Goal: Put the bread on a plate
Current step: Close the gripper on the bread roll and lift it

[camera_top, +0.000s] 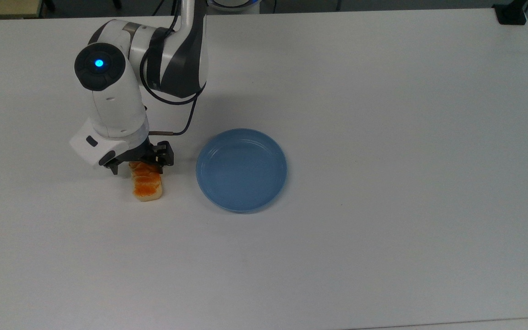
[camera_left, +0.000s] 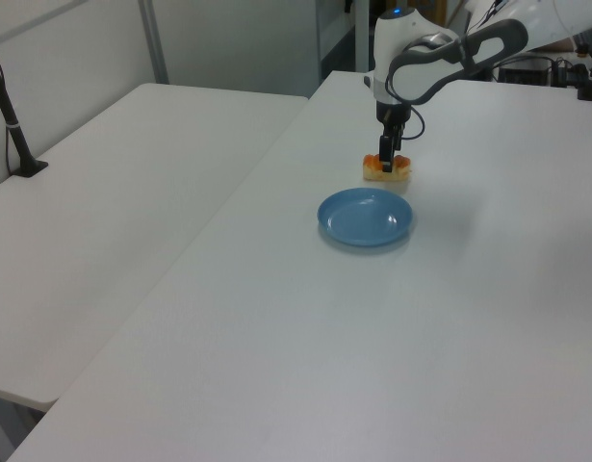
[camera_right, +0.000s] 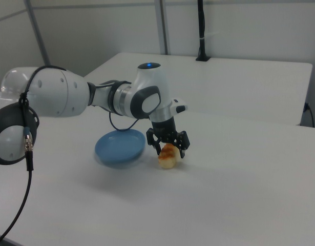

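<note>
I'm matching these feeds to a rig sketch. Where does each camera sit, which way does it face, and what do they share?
Top view: overhead, looking down; arm enters from the top edge, gripper open astride the bread.
Left view: high, off the table's far end, facing the arm's base; the plate lies nearer than the bread.
Right view: low, beside the arm, looking across the table.
All three share bread, plate, gripper.

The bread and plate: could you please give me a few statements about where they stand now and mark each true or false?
1. The bread lies on the plate. False: it lies on the table, beside the plate.
2. The gripper straddles the bread, fingers open. True.
3. The plate is empty. True.
4. In the top view, the bread is right of the plate. False: it is to the plate's left.
</note>
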Robot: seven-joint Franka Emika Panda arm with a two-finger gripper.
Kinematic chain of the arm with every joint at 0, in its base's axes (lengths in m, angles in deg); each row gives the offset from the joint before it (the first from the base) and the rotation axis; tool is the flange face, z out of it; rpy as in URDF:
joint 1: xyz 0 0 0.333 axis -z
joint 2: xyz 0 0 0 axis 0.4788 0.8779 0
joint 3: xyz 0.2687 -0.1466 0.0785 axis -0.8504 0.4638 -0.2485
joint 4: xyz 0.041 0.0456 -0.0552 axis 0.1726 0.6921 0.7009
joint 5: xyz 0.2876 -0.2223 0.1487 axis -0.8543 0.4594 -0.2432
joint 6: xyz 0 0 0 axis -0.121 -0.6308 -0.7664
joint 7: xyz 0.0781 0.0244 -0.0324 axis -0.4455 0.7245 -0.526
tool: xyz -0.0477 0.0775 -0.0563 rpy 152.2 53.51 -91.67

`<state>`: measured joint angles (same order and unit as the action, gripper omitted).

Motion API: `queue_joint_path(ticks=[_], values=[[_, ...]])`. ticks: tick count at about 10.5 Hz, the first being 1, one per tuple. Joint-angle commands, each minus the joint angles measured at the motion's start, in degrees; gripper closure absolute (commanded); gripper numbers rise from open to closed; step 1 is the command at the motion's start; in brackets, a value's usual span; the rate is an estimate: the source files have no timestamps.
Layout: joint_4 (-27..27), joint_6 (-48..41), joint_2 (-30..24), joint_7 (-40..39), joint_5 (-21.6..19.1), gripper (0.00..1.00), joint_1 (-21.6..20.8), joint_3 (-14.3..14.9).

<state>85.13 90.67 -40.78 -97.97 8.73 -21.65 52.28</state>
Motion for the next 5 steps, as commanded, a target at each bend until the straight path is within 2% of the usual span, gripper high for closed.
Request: queue_joint_path(ticks=[1, 3, 5], values=[[-0.5, 2.3, 2.1, -0.4, 0.0, 0.13, -0.4, -0.3], [-0.5, 2.1, 1.8, 1.2, -1.5, 0.36, -0.4, -0.4], [-0.5, 1.6, 0.0, 8.4, -2.4, 0.41, -0.4, -0.4]])
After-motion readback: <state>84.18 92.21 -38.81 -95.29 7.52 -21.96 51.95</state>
